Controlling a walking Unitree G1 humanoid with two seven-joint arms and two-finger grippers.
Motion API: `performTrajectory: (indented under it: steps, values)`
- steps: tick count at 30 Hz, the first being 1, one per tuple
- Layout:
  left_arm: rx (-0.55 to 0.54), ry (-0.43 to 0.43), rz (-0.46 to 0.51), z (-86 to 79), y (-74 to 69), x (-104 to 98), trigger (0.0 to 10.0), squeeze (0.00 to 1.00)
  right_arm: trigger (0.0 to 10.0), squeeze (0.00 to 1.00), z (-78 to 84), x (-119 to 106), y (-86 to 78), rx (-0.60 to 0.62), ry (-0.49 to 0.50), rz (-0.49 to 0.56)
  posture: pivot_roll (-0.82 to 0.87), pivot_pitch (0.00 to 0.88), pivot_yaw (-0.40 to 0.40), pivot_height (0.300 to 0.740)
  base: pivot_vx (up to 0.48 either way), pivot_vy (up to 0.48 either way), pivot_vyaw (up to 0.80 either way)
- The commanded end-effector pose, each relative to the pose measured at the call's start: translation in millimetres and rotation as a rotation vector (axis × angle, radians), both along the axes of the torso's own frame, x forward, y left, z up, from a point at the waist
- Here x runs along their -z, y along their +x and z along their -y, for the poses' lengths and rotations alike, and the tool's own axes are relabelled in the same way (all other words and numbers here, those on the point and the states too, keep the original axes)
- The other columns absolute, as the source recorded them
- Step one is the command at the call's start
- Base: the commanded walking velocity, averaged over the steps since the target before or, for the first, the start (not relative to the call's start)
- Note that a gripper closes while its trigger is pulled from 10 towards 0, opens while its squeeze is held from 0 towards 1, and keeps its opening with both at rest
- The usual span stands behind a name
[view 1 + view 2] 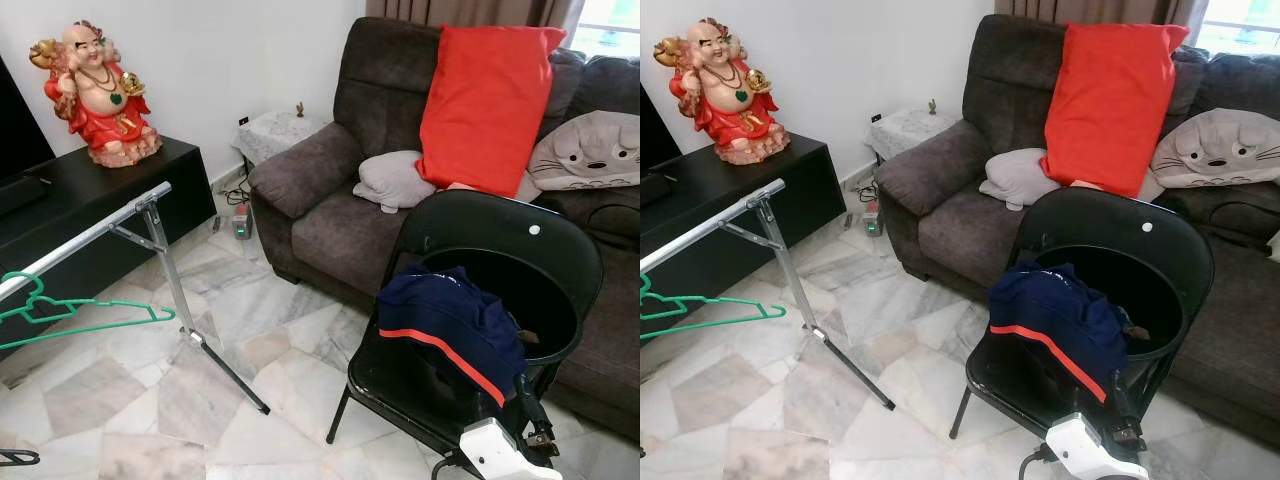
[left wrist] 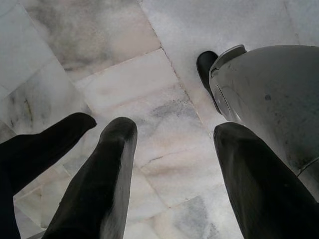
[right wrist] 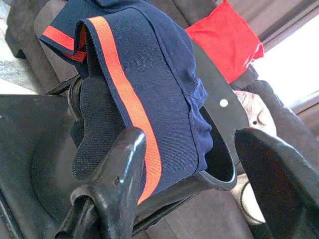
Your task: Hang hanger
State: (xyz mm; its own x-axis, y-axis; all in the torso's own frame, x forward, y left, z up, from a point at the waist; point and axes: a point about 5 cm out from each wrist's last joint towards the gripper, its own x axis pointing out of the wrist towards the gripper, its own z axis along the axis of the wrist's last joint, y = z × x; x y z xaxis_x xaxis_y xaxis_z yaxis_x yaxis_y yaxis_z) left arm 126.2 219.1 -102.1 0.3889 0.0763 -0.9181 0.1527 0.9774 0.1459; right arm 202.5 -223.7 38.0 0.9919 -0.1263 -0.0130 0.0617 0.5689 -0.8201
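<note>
Fingers of the right gripper stand apart, nothing between them; just past their tips lies a navy garment with an orange stripe, draped over a black bucket on a black folding chair. Left gripper hangs low over the marble floor, its fingers likewise apart and empty, tips pointing at the tiles.

Largest to smallest:
- Dark brown sofa beyond the chair, carrying a red cushion, a grey cushion and a cat-face pillow.
- Black TV cabinet, well to the left of the right fingers, with a red laughing-Buddha figurine on top.
- Metal drying rack, its top rail slanting down toward the robot's left.
- Green hanger: thin plastic, triangular outline. It hangs on the rail, hook up, well apart from both sets of fingers. Long axis roughly level, running left to right; the visible shoulder tip points toward the chair.
</note>
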Motion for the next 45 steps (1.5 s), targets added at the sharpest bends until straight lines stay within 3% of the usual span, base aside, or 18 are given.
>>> performTrajectory:
  steps: [1, 23, 24, 26, 35, 45]
  values:
    - [-0.002, 0.008, -0.017, -3.1, -4.3, 0.8, 10.0, 0.00, 10.0, 0.00, 0.2, 3.5, -2.6, -0.002, -0.003, -0.024, -0.16, 0.000, 0.053, 0.740, 0.000, 0.000, 0.00]
    - [-0.002, 0.008, -0.017, -3.1, -4.3, 0.8, 10.0, 0.00, 10.0, 0.00, 0.2, 3.5, -2.6, -0.002, -0.003, -0.024, -0.16, 0.000, 0.053, 0.740, 0.000, 0.000, 0.00]
    - [-0.021, 0.002, -0.009, -3.3, -1.7, 0.0, 10.0, 0.00, 10.0, 0.00, -2.0, 0.4, 16.7, -0.011, -0.024, -0.031, -0.13, 0.000, 0.047, 0.740, 0.000, 0.000, 0.00]
    - [-0.047, -0.007, 0.004, -3.8, 2.7, -1.4, 10.0, 0.00, 10.0, 0.00, -4.9, -5.5, 33.5, -0.030, 0.027, -0.007, -0.13, 0.000, 0.049, 0.740, 0.000, 0.000, 0.00]
    - [-0.049, -0.008, 0.007, -4.0, 3.7, -1.8, 10.0, 0.00, 10.0, 0.00, -21.5, -15.5, 33.4, -0.126, 0.039, 0.063, -0.13, 0.000, 0.052, 0.740, 0.000, 0.000, 0.00]
    - [-0.049, -0.014, 0.007, -3.7, 4.7, -2.1, 10.0, 0.00, 10.0, 0.00, -17.4, -4.9, 33.8, -0.113, -0.012, -0.024, -0.13, 0.000, 0.054, 0.740, 0.000, 0.000, 0.00]
